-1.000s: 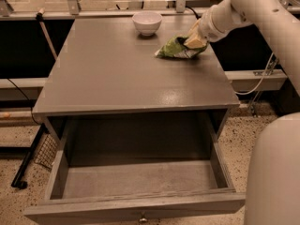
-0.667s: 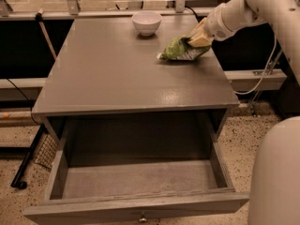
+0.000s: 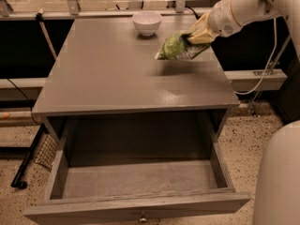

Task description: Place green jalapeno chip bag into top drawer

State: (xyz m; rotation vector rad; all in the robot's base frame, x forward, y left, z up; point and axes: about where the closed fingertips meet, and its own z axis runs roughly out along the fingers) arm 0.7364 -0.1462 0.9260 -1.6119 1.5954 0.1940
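The green jalapeno chip bag [image 3: 176,48] hangs tilted just above the far right part of the grey tabletop [image 3: 117,74], casting a shadow below it. My gripper [image 3: 198,33] is shut on the bag's right end and holds it up. My white arm reaches in from the upper right. The top drawer [image 3: 136,182] stands pulled wide open below the table's front edge, its grey inside bare. Its small metal knob [image 3: 142,217] shows at the bottom of the front panel.
A white bowl [image 3: 146,22] stands at the back of the tabletop, left of the bag. A metal rail and cables run behind the table. Part of my white arm [image 3: 279,177] fills the lower right. A black stand and mesh [image 3: 40,151] sit on the floor at left.
The gripper has lifted the bag off the tabletop; it now hangs a little above the surface, tilted, at about the same spot.
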